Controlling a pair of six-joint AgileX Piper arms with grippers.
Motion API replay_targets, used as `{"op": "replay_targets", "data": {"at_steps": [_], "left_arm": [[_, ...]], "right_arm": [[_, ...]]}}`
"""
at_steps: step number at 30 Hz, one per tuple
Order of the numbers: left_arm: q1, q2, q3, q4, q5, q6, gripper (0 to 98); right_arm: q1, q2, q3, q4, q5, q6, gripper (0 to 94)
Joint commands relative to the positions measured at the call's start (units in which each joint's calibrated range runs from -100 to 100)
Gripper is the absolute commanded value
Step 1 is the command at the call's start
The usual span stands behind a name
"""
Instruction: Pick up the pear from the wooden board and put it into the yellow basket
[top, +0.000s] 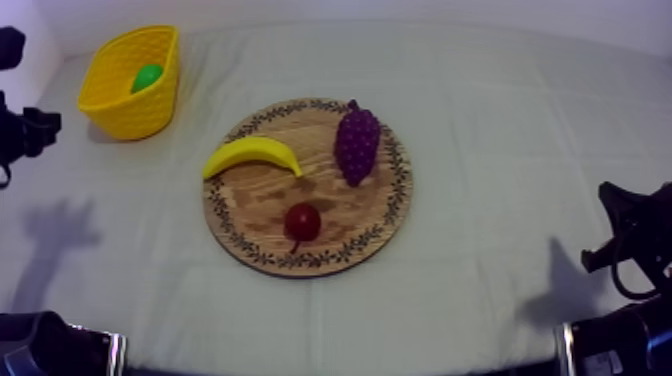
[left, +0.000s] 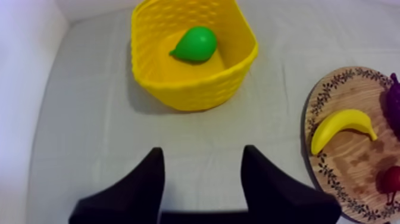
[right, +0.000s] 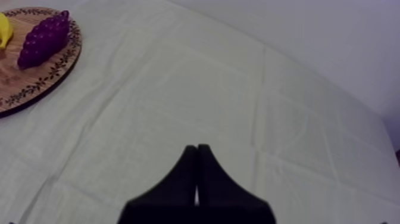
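pear (left: 195, 44) sits in yellow basket (left: 190, 89); left pincer (left: 203, 152) spread, empty, right pincer (right: 197, 147) pressed together. Pull left arm straight back, don't clip the basket rim.

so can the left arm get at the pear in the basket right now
Probably yes: the left hand is open, facing the yellow basket across bare cloth, and the pear lies uncovered inside, reachable from above.
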Motion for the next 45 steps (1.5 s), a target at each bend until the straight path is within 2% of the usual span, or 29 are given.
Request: {"op": "replay_targets", "data": {"at_steps": [1, 12, 24, 31, 37, 42, 45], "left_arm": [[-0.06, -3.91, 5.26, 0.15, -2.71, -0.08, 44.5], [-0.2, -17.64, 16.7, 0.4, -7.28, 0.76, 35.4], [0.49, -31.64, 31.66, 0.23, -13.85, 5.38, 19.4], [2.11, -37.11, 36.55, -0.96, -15.91, 8.41, 12.2], [3.18, -40.72, 38.08, -4.73, -16.13, 12.28, 7.7], [3.73, -43.19, 37.96, -9.92, -12.74, 18.0, 5.3], [3.94, -44.6, 37.62, -12.0, -10.38, 20.4, 2.3]], "right_arm": [[0.0, -0.03, -0.02, 0.01, 0.02, 0.02, 0.4], [0.0, -0.03, -0.02, 0.01, 0.02, 0.02, 0.4], [0.0, -0.03, -0.02, 0.01, 0.02, 0.02, 0.4], [0.0, -0.03, -0.02, 0.01, 0.02, 0.02, 0.4], [0.0, -0.03, -0.02, 0.01, 0.02, 0.02, 0.4], [0.0, -0.03, -0.02, 0.01, 0.02, 0.02, 0.4], [0.0, -0.03, -0.02, 0.01, 0.02, 0.02, 0.4]]}}
